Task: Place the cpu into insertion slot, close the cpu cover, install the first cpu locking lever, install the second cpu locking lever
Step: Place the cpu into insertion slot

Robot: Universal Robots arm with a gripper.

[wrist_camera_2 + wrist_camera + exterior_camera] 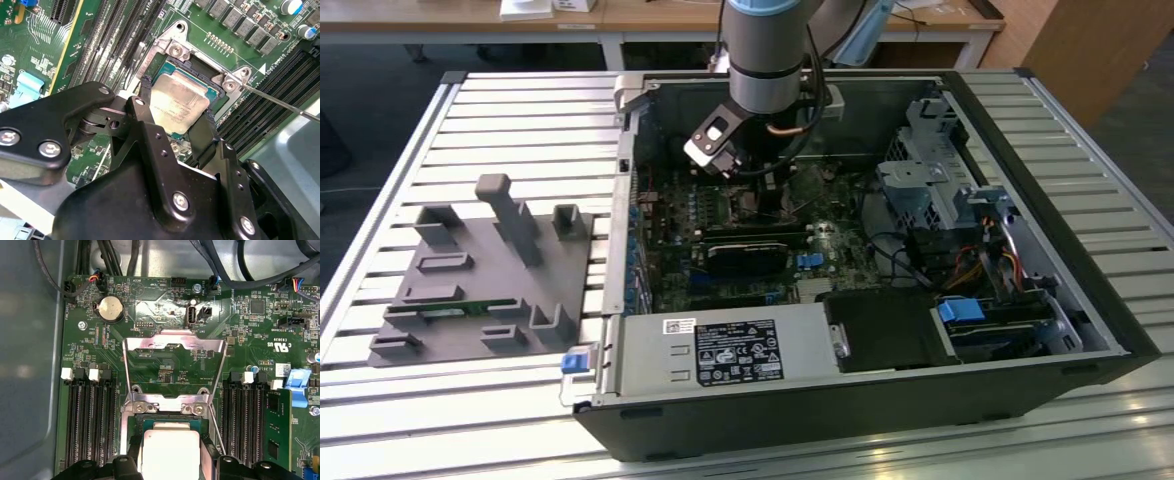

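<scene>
Contact is what we see first in the second wrist view: the gripper (177,102) pinches the cpu (176,109), its two black fingers (145,95) pressed against opposite edges of the pale metal face. The cpu sits level at the insertion slot (194,61), whose dark frame and silvery rim show past its far edge; we cannot tell whether it is fully seated. In the first wrist view, the cpu cover (175,342) stands swung open beyond the slot, and we see green board through its window. A thin locking lever (280,102) slants away from one corner of the slot. Long black memory slots (90,425) flank the slot on both sides of the motherboard (170,305). In the exterior view we see the arm (767,50) reaching down into an open computer case (854,410) that lies on a slatted table (454,420), with a grey fixture (480,270) beside the case on the exterior view's left.
</scene>
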